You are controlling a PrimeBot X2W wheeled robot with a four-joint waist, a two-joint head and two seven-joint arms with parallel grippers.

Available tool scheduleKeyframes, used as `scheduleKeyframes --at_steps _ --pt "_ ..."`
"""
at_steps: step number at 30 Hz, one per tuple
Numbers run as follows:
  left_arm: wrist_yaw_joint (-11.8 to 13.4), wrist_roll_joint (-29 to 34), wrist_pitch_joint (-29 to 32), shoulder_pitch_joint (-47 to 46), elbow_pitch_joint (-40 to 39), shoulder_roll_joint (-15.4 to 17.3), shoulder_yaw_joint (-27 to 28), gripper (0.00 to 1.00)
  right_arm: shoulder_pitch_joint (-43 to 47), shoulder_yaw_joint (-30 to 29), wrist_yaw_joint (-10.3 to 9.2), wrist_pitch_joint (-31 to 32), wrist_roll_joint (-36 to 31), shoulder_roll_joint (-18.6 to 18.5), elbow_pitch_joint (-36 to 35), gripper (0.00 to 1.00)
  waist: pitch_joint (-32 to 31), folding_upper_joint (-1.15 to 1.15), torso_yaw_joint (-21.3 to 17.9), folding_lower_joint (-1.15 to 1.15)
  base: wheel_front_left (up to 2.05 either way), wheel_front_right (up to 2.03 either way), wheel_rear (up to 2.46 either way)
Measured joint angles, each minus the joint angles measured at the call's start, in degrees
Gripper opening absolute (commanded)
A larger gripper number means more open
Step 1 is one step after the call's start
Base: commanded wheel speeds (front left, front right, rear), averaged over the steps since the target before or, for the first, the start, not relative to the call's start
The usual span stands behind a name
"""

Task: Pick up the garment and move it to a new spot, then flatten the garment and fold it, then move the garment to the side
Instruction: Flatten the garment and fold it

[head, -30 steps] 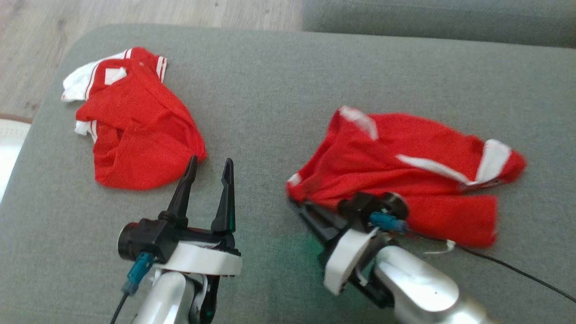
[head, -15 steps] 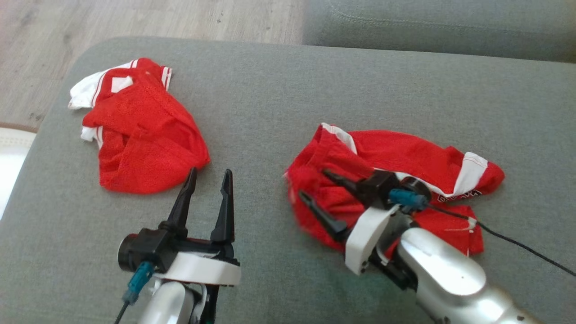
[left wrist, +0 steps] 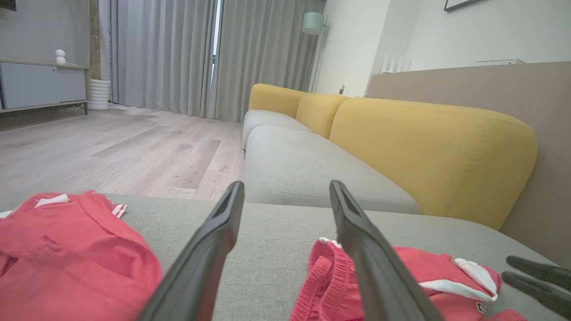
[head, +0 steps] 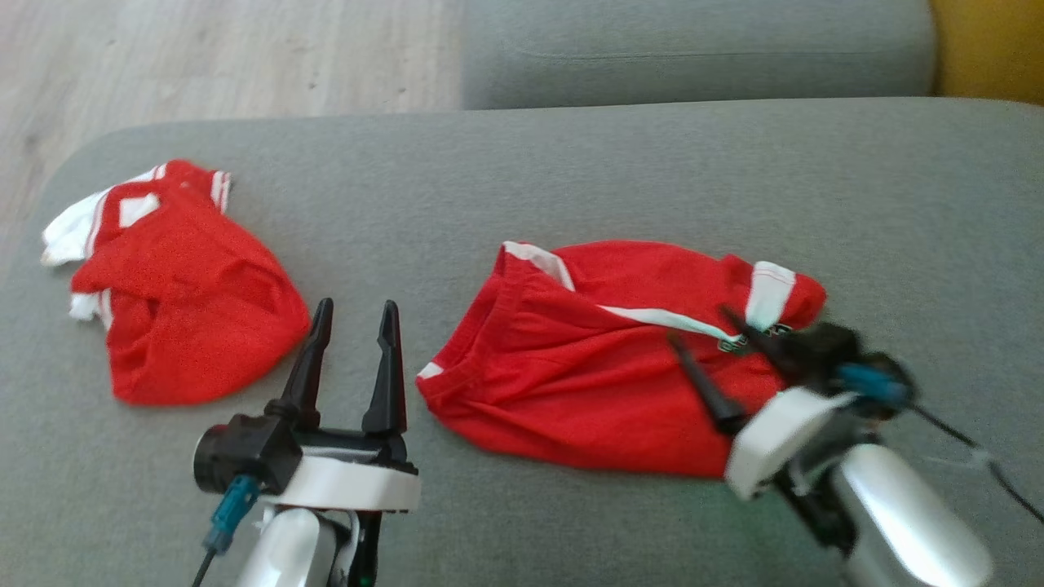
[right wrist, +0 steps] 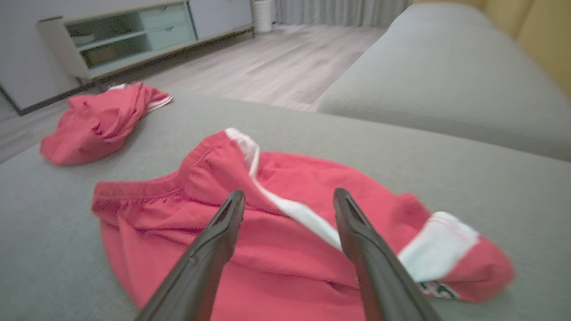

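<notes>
My left gripper (head: 356, 306) sits low at the front of the grey seat (head: 571, 163), fingers spread and empty, pointing into the gap between two red pieces. My right gripper (head: 698, 324) is angled over the right end of the garment (head: 563, 383), fingers parted with nothing between them; I cannot tell whether they touch the cloth. The garment, red shorts with white stripes, lies loosely spread mid-seat, waistband towards my left. A second red garment (head: 188, 326) lies crumpled well apart at the seat's left end. Beyond are a wooden floor (head: 204, 57), yellow backrests (left wrist: 424, 151) and grey curtains (left wrist: 169, 53).
</notes>
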Motion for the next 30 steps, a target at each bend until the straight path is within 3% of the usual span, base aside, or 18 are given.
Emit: scheduleKeyframes --at_steps 4,7,11,18,26,30 --pt "0.01 0.00 0.00 0.02 -0.71 0.00 0.27 1.00 4.15 -10.03 0.00 -3.24 -3.66 1.30 -4.39 1.00 -0.40 0.00 -1.78 0.00 0.00 0.00 0.00" --pt "0.03 0.00 0.00 0.03 -1.10 0.00 0.25 1.00 7.62 -16.14 0.00 -5.58 -6.57 4.38 -6.93 1.00 -0.11 0.00 -2.49 0.00 0.00 0.00 0.00" --pt "-0.03 0.00 0.00 0.02 -1.23 0.00 0.21 1.00 11.38 -20.80 0.00 -6.99 -9.57 8.34 -8.13 1.00 0.72 0.00 -3.00 0.00 0.00 0.00 0.00" --pt "-0.96 0.51 0.00 -0.26 -1.29 0.00 -0.47 1.00 10.73 -26.43 0.00 -5.80 -13.34 9.88 -8.14 1.00 2.83 0.00 -2.31 0.01 0.00 0.00 0.00" --pt "-1.05 0.48 0.00 -1.75 -0.98 0.00 -1.31 1.00 -0.08 -34.61 0.00 0.62 -18.71 10.18 0.41 1.00 6.03 0.00 0.45 0.01 0.00 0.00 0.00" --pt "-1.46 0.24 0.00 -3.05 -0.91 -0.01 -2.25 1.00 -5.16 -35.82 0.00 3.35 -20.15 10.20 6.66 1.00 7.27 0.00 2.45 0.01 0.00 0.00 0.00"
